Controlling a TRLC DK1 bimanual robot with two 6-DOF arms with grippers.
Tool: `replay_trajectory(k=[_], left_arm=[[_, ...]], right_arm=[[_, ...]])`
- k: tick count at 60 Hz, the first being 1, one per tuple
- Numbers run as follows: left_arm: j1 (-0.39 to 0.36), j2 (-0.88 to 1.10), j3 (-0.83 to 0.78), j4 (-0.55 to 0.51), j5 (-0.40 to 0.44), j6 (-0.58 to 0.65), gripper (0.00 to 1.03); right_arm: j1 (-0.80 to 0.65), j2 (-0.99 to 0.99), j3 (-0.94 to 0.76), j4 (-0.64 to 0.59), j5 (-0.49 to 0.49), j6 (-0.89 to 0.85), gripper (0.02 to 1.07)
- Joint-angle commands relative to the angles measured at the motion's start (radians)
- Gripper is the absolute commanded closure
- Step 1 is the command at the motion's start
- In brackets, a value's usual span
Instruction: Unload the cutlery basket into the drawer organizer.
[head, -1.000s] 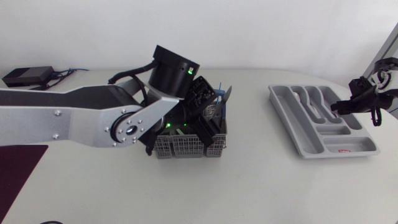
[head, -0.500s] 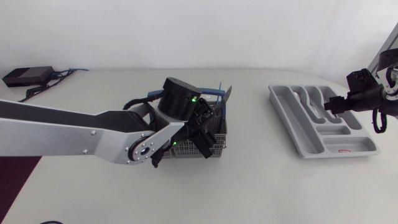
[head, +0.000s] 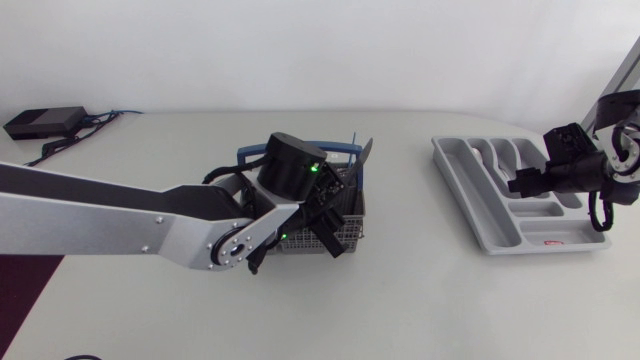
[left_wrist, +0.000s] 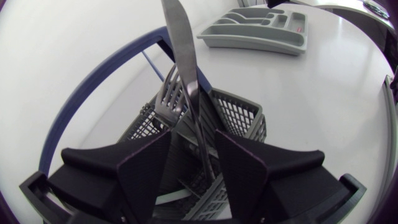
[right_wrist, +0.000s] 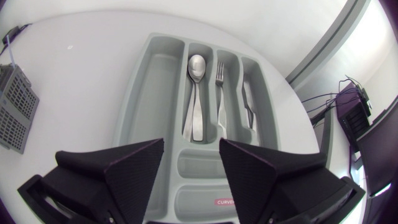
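Note:
The grey mesh cutlery basket with a blue handle stands mid-table. My left gripper reaches down into it. In the left wrist view, the basket holds an upright knife and a fork. Both rise between the left gripper's fingers, and a gap still shows beside the thin shafts. The grey drawer organizer lies at the right. My right gripper hangs above it, open and empty. Under the right gripper, the organizer holds a spoon, a fork and a knife.
A black box with cables sits at the back left corner. Bare tabletop runs between the basket and the organizer. The organizer shows far beyond the basket in the left wrist view.
My left gripper has sunk lower into the basket and its fingers have drawn closer together. My right gripper has shifted left, further over the organizer.

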Motion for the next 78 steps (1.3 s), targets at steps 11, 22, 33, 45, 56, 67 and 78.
replay_trajectory(k=[11,22,33,45,56,67,78], left_arm=[[-0.007,0.052,0.0,0.014,-0.014,-0.032,0.61],[-0.007,0.064,0.0,0.033,-0.014,-0.037,0.69],[-0.007,0.081,0.009,0.041,-0.014,-0.047,0.78],[-0.011,0.096,0.012,0.052,-0.014,-0.05,0.88],[-0.01,0.098,0.01,0.061,-0.014,-0.053,0.97],[-0.011,0.104,-0.008,0.081,-0.014,-0.043,1.0],[-0.022,0.087,-0.062,0.152,-0.014,-0.004,1.0]], right_arm=[[0.018,-0.018,-0.037,0.02,-0.001,0.023,0.41],[0.021,-0.018,-0.041,0.027,-0.001,0.018,0.41],[0.026,-0.018,-0.047,0.031,-0.001,0.017,0.41],[0.032,-0.018,-0.06,0.041,-0.001,0.014,0.41],[0.038,-0.018,-0.067,0.049,0.0,0.014,0.41],[0.04,-0.021,-0.07,0.051,0.0,0.015,0.41],[0.04,-0.023,-0.08,0.052,0.0,0.012,0.41]])
